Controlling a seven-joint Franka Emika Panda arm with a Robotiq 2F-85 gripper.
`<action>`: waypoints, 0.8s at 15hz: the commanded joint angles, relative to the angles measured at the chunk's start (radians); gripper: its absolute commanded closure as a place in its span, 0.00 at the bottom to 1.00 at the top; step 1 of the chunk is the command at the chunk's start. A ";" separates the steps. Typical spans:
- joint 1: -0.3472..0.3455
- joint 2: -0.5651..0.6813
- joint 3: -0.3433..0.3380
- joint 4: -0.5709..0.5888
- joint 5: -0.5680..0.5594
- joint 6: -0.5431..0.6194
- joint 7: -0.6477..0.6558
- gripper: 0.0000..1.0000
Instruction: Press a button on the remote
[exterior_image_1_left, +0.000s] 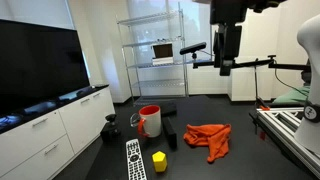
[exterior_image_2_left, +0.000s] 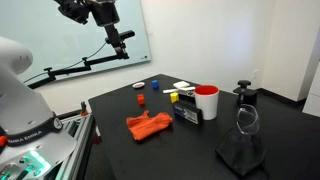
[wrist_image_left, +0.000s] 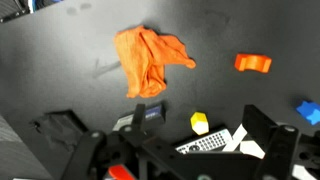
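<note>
A: Looking for the long, slim, flat light grey plastic remote (exterior_image_1_left: 134, 158) with its rows of small dark buttons: where does it lie?

B: Flat on the dark matte worktop (exterior_image_1_left: 195, 170), near the tall white ceramic mug (exterior_image_1_left: 149, 120) with the red inside. In an exterior view it is on the side of the mug toward the camera, buttons facing up.

A: Anything close to it?

B: A small yellow cube-like block (exterior_image_1_left: 159, 160) sits just beside the remote, on that same side of the mug. I cannot tell whether the two touch.

A: And the crumpled orange cloth (exterior_image_1_left: 208, 140)?

B: Bunched on the worktop off to one side of the mug, near it but apart from it. The wrist view shows the cloth (wrist_image_left: 150, 60) too, with the remote (wrist_image_left: 210, 142) and the yellow block (wrist_image_left: 200, 123) close together.

A: Where is the black metal gripper (exterior_image_1_left: 224, 62)?

B: High over the worktop, pointing down, well apart from the mug and from everything lying near it.

A: How does it stand?

B: Spread wide. In the wrist view its two dark fingers (wrist_image_left: 272, 140) sit far apart, and they have hold of nothing. The remote lies untouched
</note>
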 joint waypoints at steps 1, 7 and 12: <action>0.005 -0.004 -0.005 0.027 -0.004 -0.001 0.003 0.00; 0.005 -0.015 -0.004 0.035 -0.004 -0.005 0.003 0.00; 0.039 0.029 -0.028 0.081 0.031 0.019 -0.037 0.00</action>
